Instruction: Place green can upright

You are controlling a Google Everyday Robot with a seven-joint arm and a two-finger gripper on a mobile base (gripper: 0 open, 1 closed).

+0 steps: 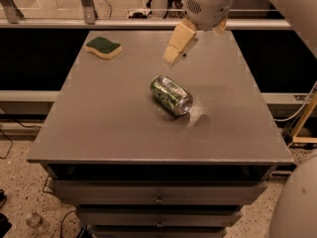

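The gripper [179, 44] hangs tilted over the far half of the grey table [99, 133], angled down and to the left and touching nothing (it is spread wide open). The arm above is cut off at the top edge. The green can [171, 95] lies on its side mid-table, near the gripper. A sponge [103, 47] sits well apart at the back left corner.

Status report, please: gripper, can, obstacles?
Gripper above table, beyond green can, not touching. Can on its side, mid-table. Sponge far corner, not in way.
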